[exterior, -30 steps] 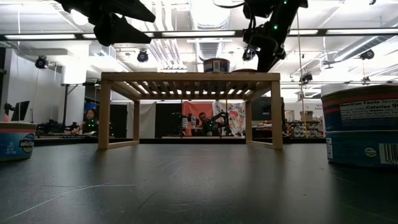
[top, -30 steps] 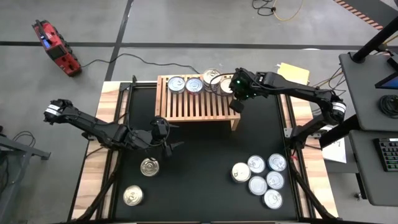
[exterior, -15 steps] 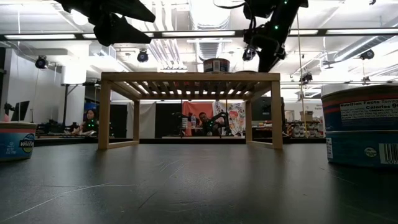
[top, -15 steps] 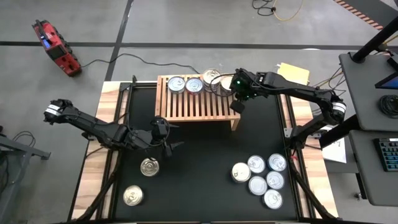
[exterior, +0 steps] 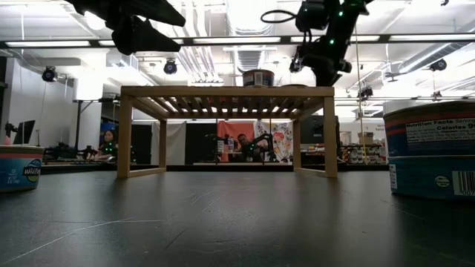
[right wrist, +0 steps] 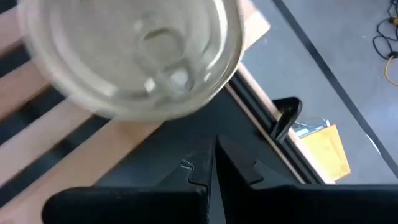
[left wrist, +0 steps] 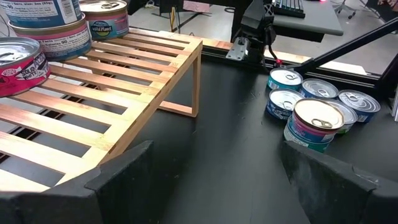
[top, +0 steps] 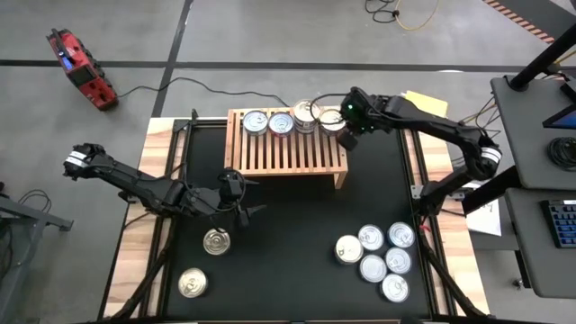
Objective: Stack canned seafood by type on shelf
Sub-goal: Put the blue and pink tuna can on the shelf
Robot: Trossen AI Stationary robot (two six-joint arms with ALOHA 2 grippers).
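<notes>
The shelf (top: 286, 148) stands at the table's far middle on its short legs. Several cans of seafood (top: 281, 121) sit in a row along its far edge, and some are stacked (left wrist: 59, 28). My right gripper (top: 347, 140) hovers shut over the shelf's right end, just beside the rightmost can (right wrist: 134, 56). My left gripper (top: 250, 200) hangs open above the table, in front of the shelf's left part, with nothing between its fingers (left wrist: 124, 177). Two cans (top: 216, 241) rest on the mat near the left, and several more cluster (top: 373, 252) at the near right.
Bare black mat lies between the shelf and the can cluster (left wrist: 311, 112). In the low view, cans stand at the left edge (exterior: 18, 167) and the right edge (exterior: 430, 148). A yellow pad (top: 423, 103) lies beyond the table's far right corner.
My right gripper has swung toward the table's far edge and a little to the right, from the shelf's right front corner to beside the rightmost can, rolling slightly. It has stayed shut.
</notes>
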